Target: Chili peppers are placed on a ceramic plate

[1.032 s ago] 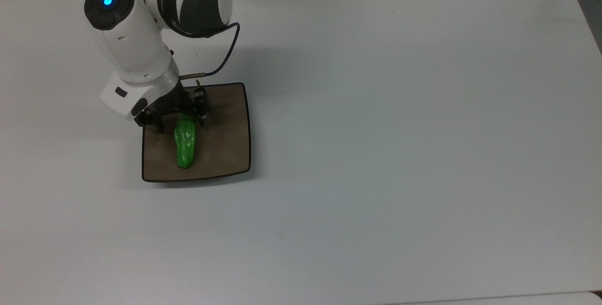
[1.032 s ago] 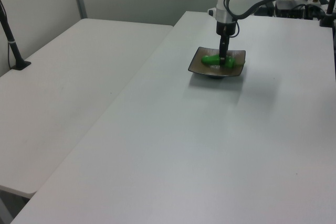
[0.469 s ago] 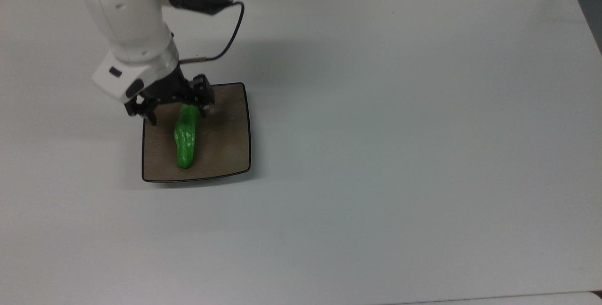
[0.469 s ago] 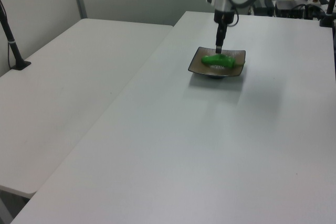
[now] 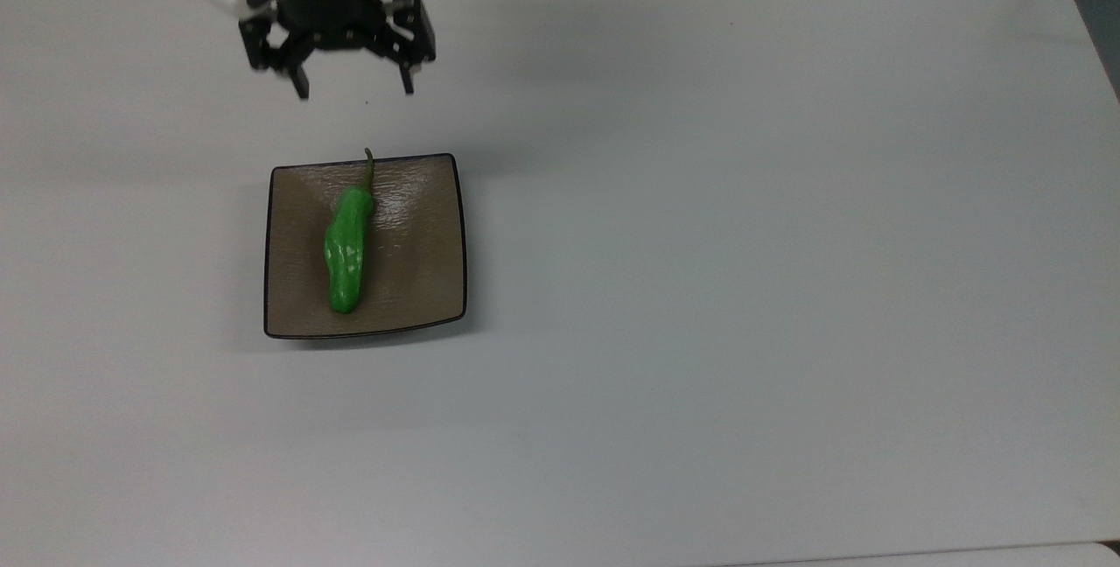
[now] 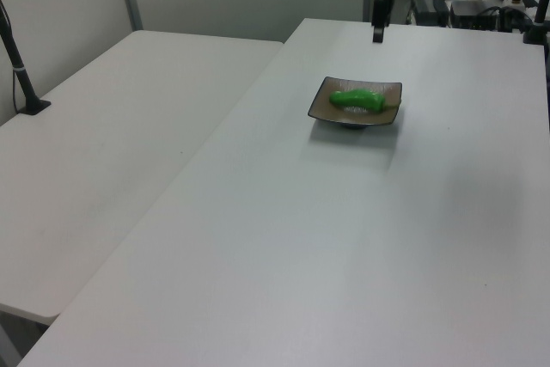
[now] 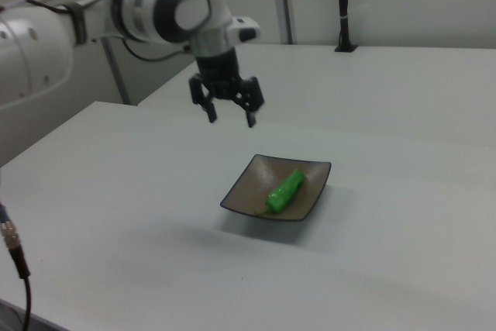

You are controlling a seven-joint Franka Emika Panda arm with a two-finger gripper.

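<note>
On the white table sits the ceramic plate, square, taupe-brown with a thin black rim, toward the top view's left half. The chili pepper lies flat on it, a little to the top view's left of the plate's middle, with bare plate on all sides of its green body. Its long axis runs nearly straight up and down in the top view, leaning only slightly: the blunt tip points to the plate's near edge at the bottom, and the thin brownish stem points to the far edge, its end reaching the rim there. In the right view the same pepper lies on a diagonal across the plate, stem end toward the right view's lower left.

Beyond the plate, well apart from the pepper and raised above the table, hangs the gripper (the right view shows open air beneath it). Its two fingers are spread wide and hold nothing. In the top view it hangs past the plate's far edge, roughly in line with the stem's direction. In the left view it hangs behind and above the plate.
</note>
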